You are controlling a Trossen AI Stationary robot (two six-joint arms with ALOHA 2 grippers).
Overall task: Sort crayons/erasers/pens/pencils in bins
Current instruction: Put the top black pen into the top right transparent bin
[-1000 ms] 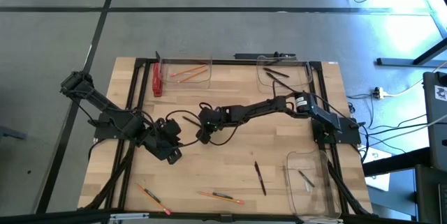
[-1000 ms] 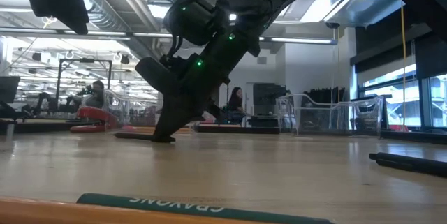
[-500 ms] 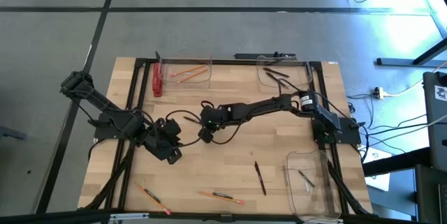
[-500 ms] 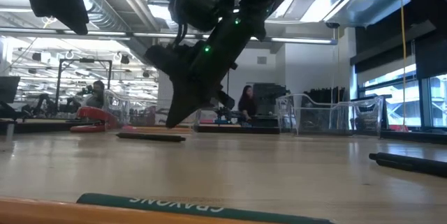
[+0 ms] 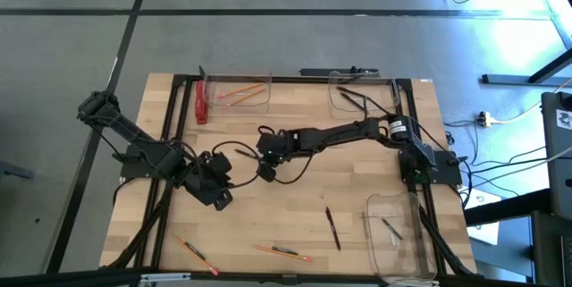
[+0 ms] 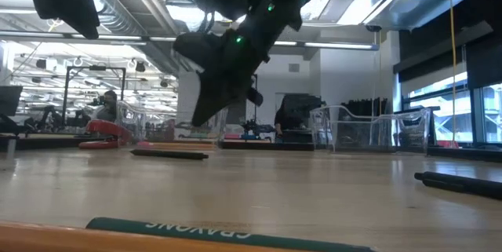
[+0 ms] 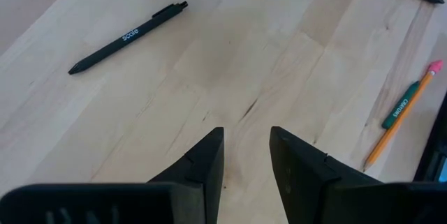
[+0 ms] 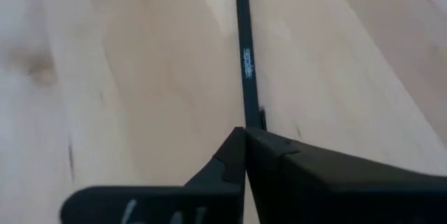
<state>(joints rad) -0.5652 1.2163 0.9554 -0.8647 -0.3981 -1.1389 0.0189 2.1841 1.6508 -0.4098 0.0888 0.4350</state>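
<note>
Table [image 5: 268, 224]: bare wood seen from above, with pens and pencils scattered on it and three clear bins at its edges.
Left hand [image 7: 245, 137]: at about 8 o'clock from the table's centre, hanging high over bare wood. Its fingers are parted and hold nothing. It seems to be waiting, out of the other arm's way.
Loose pencils [image 5: 195, 253]: two orange ones lie near the 6 and 7 o'clock edge, not yet sorted.
Pencil bin [image 5: 207, 86]: at 11 o'clock, holding a few orange pencils. A flat red bar [image 5: 200, 104] lies just beside it.
Right hand [image 8: 244, 135]: near the table's centre, on an arm reaching in from 3 o'clock. Its fingers are pressed together on nothing, and it hangs clear above the wood.
Black pen [image 8: 246, 56]: lies flat on the table just past the right hand's tips and apart from them. It looks like a grasp that came away empty, so the pen probably needs another try.
Second pen [image 5: 332, 228]: lies loose at about 5 o'clock.
Pen bin [image 5: 393, 90]: at 1 o'clock, with black pens in it, probably where the centre pen belongs.
Third bin [image 5: 371, 206]: at 4 o'clock, holding one slim stick I cannot identify.
</note>
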